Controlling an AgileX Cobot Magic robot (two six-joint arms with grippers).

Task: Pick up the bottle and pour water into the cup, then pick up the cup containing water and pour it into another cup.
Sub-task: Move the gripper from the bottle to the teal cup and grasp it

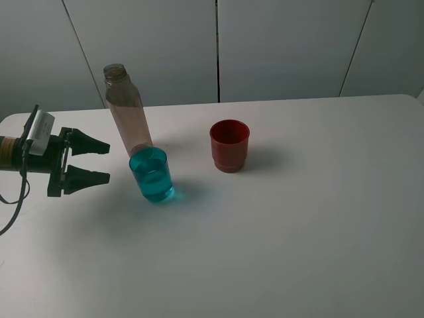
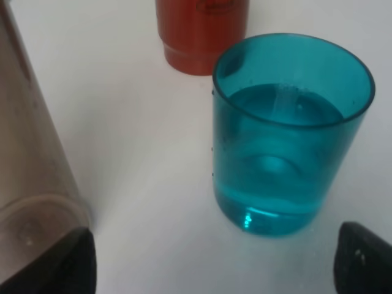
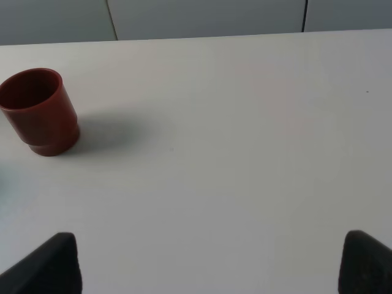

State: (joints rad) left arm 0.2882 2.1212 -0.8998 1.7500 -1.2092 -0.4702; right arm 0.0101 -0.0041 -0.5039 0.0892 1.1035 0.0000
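Observation:
The tall smoky bottle (image 1: pixel 127 109) stands upright on the white table (image 1: pixel 298 218), uncapped, just behind the teal cup (image 1: pixel 152 175), which holds water. The dark red cup (image 1: pixel 229 145) stands to the right of them, empty as far as I can see. My left gripper (image 1: pixel 99 162) is open, level with the teal cup and a short way to its left, touching nothing. In the left wrist view the teal cup (image 2: pixel 288 131) sits ahead between the fingertips (image 2: pixel 64 263), the bottle (image 2: pixel 30 165) beside one finger. My right gripper (image 3: pixel 211 266) is open over bare table, the red cup (image 3: pixel 40 111) far off.
Grey wall panels (image 1: pixel 278 46) rise behind the table's far edge. The table's rounded left corner (image 1: pixel 10 119) lies behind my left arm. A dark cable (image 1: pixel 14 205) hangs from the left wrist.

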